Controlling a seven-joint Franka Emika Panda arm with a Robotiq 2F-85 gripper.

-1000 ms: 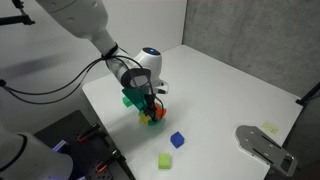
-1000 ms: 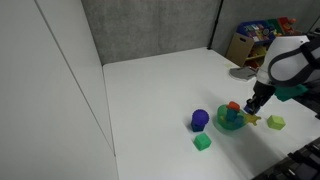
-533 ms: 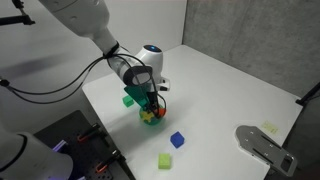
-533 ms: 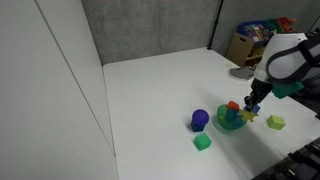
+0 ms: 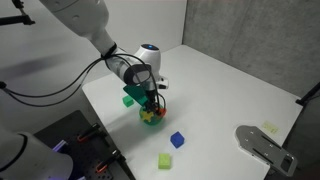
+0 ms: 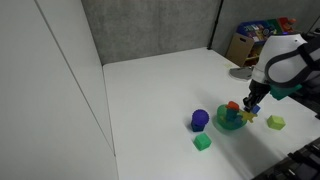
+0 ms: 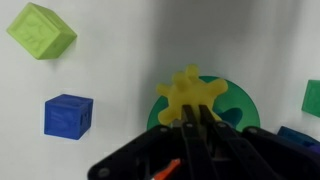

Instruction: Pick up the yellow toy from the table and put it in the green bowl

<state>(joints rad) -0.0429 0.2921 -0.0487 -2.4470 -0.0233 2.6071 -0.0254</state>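
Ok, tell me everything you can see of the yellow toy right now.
The yellow toy is a small, bright yellow piece with rounded knobs all around, like a chunky gear, and it looks like smooth plastic. In the wrist view it sits at the tips of the claw, whose fingers are closed on its lower part. It is held over the green bowl. Whether it touches the bowl cannot be told.
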